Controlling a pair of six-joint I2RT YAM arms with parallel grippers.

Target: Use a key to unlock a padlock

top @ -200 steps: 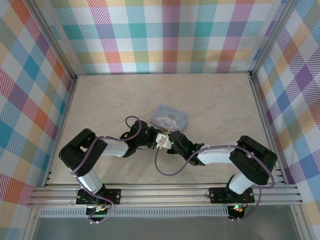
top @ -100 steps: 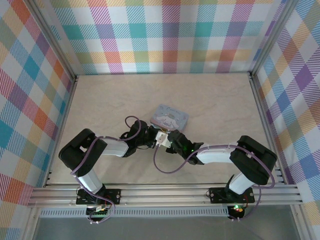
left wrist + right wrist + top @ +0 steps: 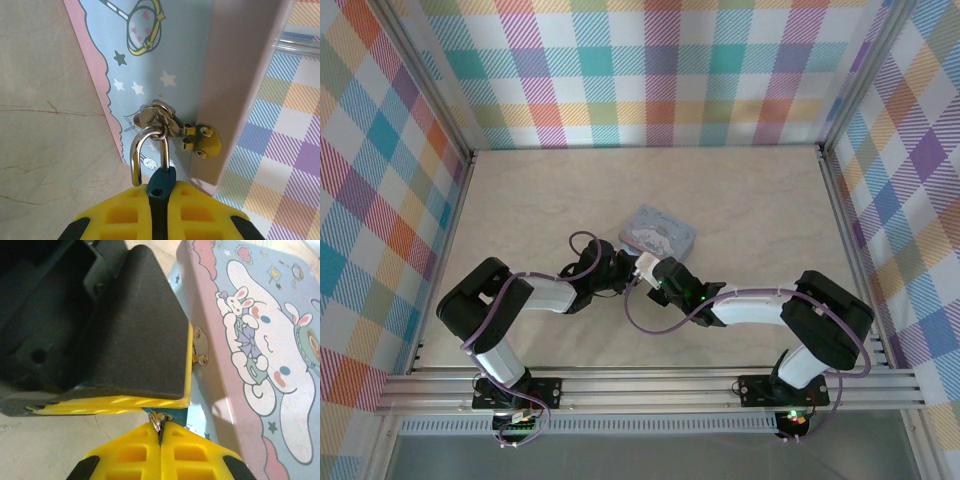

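The padlock (image 3: pixel 162 179) has a dark blue-teal body, and my left gripper (image 3: pixel 161 192) is shut on it. Its silvery shackle (image 3: pixel 136 160) passes through the hasp ring (image 3: pixel 159 116) of the pale blue tin (image 3: pixel 165 45). One shackle leg ends beside the body, out of its hole. My right gripper (image 3: pixel 161 429) is shut on the key (image 3: pixel 160 434), whose ring (image 3: pixel 156 419) sits at the padlock's teal underside (image 3: pixel 176 416). In the top view both grippers meet (image 3: pixel 642 272) at the tin's near edge.
The cartoon-printed tin (image 3: pixel 660 232) lies mid-table on the beige surface (image 3: pixel 540 200). Checked walls (image 3: pixel 650 70) close in the back and both sides. The left gripper's dark finger (image 3: pixel 130 325) looms close in front of the right wrist camera. Purple cables loop near both wrists.
The right gripper has crept left toward the left gripper. The tin has stayed in place.
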